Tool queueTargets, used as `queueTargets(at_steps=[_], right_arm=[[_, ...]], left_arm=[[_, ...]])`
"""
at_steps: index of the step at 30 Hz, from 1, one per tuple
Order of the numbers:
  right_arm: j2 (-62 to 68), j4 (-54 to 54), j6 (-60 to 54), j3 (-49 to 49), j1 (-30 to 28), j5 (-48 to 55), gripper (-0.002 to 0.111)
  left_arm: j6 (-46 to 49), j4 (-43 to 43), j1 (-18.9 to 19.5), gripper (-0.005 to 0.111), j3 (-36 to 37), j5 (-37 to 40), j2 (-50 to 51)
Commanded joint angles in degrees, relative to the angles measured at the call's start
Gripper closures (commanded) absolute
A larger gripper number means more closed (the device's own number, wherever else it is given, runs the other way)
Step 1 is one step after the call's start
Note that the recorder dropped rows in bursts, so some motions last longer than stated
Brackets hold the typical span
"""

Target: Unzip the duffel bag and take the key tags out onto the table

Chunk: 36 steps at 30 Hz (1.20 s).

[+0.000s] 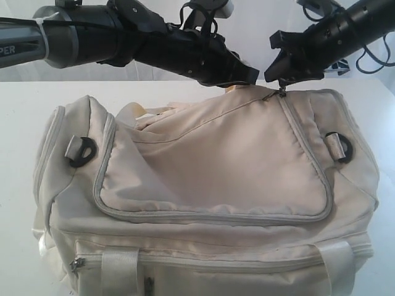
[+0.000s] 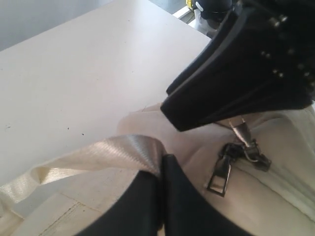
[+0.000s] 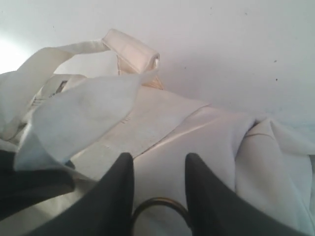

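The cream-white duffel bag point(image 1: 216, 160) fills the near part of the table point(image 1: 18, 111), its grey zippers closed. My left gripper point(image 1: 247, 77) reaches across to the bag's top middle. It is shut on a white webbing strap point(image 2: 123, 150), pinched at its tips point(image 2: 162, 164). Close beside it, my right gripper point(image 1: 281, 75) holds the metal ring point(image 3: 160, 206) of a zipper pull point(image 1: 282, 91) between its fingers point(image 3: 123, 187), and the fabric peaks up beneath it. A second rectangular pull tab point(image 2: 219, 174) hangs loose. The key tags are out of view.
Black D-rings sit at the bag's left point(image 1: 83, 151) and right point(image 1: 342, 148) ends. A padded handle wrap point(image 3: 130, 49) lies on the far side of the bag. White tabletop point(image 2: 74, 73) stretches behind the bag. Both arms crowd the space above its top.
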Motion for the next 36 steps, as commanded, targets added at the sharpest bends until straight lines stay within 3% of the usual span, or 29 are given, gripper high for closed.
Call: queueTargets(at_steps=[1,11,25,31,33,36], right_arm=[[-3.38,-0.6,0.25,-0.06,-0.61,-1.59,0.108],[-9.55,-3.23,0.25,3.0,-0.37,4.89,0.108],[-22.78,-4.69,-4.8,21.52,-0.28,1.02,0.108],[-22.83,2.22,-12.84,25.47,2.68,-3.87,0.107],[-21.21,2.75,-11.48,26.46,2.92,-4.92,0.095],[-18.64,6.36,-10.26,26.87,2.92,-6.03,0.056]], left_arm=[[-0.23,-3.09,-0.63,0.107,-0.91,1.12,-1.86],[-1.96,-3.09,-0.63,0.107,-0.91,0.21,-1.86],[-6.71,0.27,-0.52,0.107,-0.91,-0.77,-0.01],[-6.71,-0.1,-0.52,0.107,-2.36,2.6,0.01],[-6.57,-0.1,-0.52,0.107,-3.51,4.02,0.01],[-6.57,0.15,-0.52,0.107,-5.16,5.74,0.01]])
